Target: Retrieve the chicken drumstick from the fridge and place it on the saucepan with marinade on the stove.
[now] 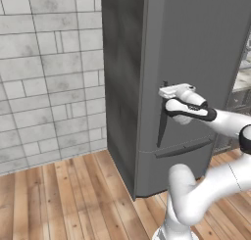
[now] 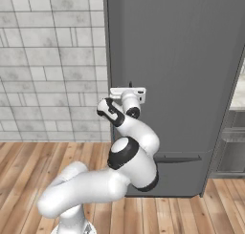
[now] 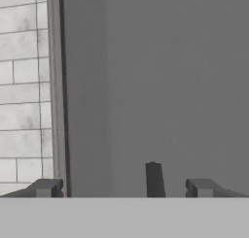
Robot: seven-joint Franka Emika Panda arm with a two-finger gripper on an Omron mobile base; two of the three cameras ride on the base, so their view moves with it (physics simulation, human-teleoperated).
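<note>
No readable text, labels or numbers anywhere: the fridge (image 1: pixel 196 62) door is plain grey and the tiled wall (image 1: pixel 49 72) bare.

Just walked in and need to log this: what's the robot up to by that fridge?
The white arm has its gripper open at the top of the dark vertical handle on the fridge, with the handle between the fingers. The door is shut, so nothing has been taken out yet.
</note>
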